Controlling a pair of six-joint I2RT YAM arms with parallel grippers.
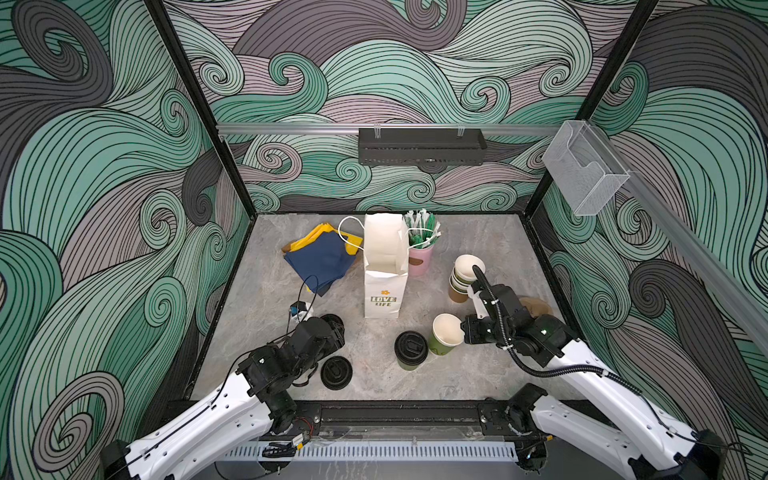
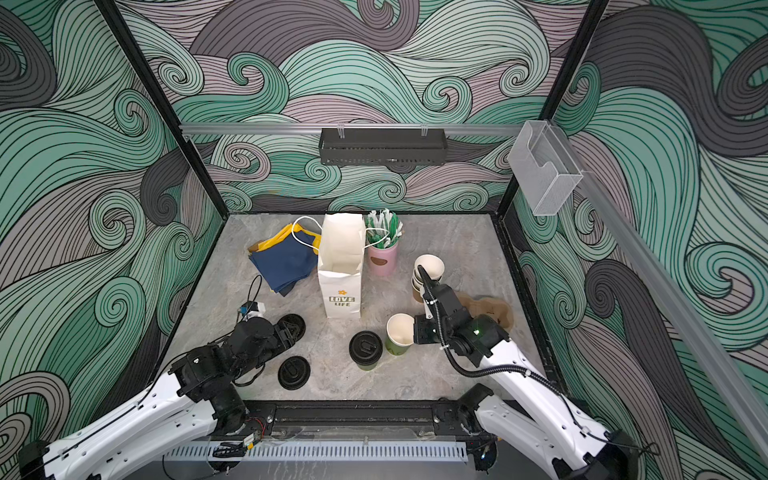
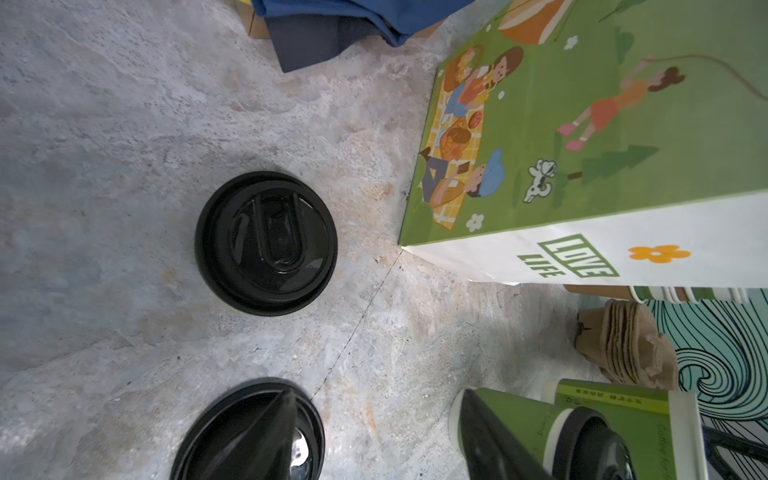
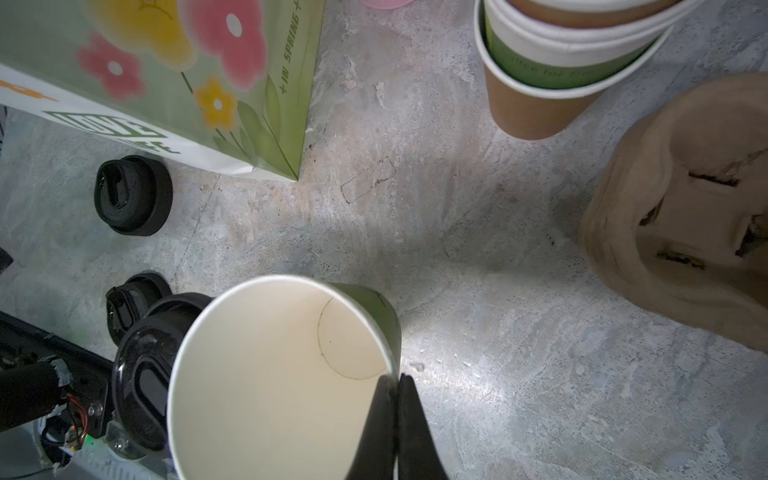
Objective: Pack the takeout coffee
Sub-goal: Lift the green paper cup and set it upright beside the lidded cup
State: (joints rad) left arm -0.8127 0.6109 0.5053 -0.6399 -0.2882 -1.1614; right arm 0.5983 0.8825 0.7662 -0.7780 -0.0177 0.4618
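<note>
Pinching the rim of the lidless green cup (image 4: 270,374), the right pincer (image 4: 395,384) squeezes tight, likely to hold it steady for a lid. The lidded cup (image 1: 410,349) stands just beside it. The left pincer (image 3: 379,392), fingers spread apart, holds nothing near a loose lid (image 3: 208,436).

Both top views look steeply down from the front on the whole bench (image 1: 478,232); each wrist view faces the bench closely, sharing the bag (image 3: 582,145).
</note>
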